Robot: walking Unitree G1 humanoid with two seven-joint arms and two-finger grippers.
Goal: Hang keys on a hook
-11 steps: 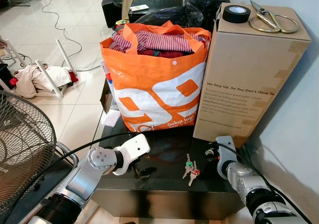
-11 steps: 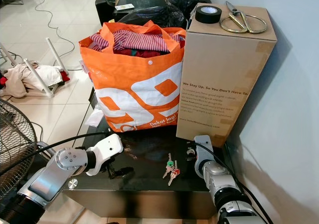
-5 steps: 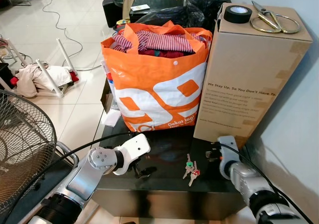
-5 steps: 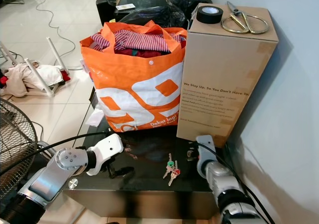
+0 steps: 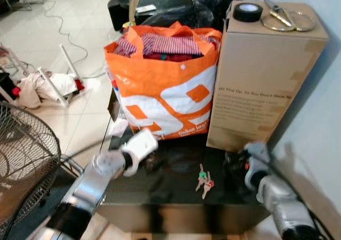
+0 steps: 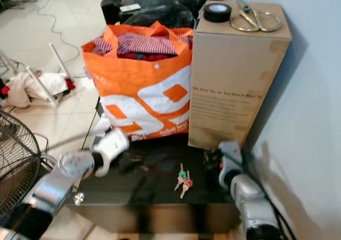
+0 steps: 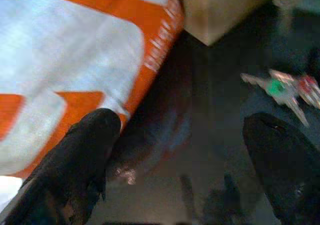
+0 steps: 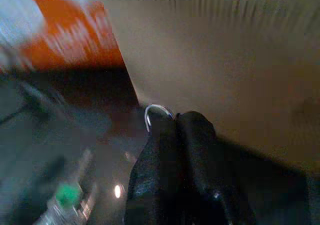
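A bunch of keys (image 5: 204, 179) with green and red heads lies on the black glossy table (image 5: 176, 194), near its front edge. My left gripper (image 7: 180, 135) is open, low over the table to the left of the keys and close to the orange bag; the keys (image 7: 285, 87) lie beyond its fingers. My right gripper (image 8: 175, 122) is shut, at the foot of the cardboard box, to the right of the keys. A small metal ring (image 8: 157, 116) sits at its fingertips; whether they hold it I cannot tell.
An orange bag (image 5: 165, 96) full of clothes stands at the back of the table. A tall cardboard box (image 5: 264, 74) stands beside it, with a tape roll (image 5: 248, 12) and scissors (image 5: 287, 17) on top. A fan (image 5: 24, 165) is at the left, a wall at the right.
My left gripper has moved away from the table's front edge toward the orange bag. My right arm has shifted a little to the right, nearer the box. The keys have not moved.
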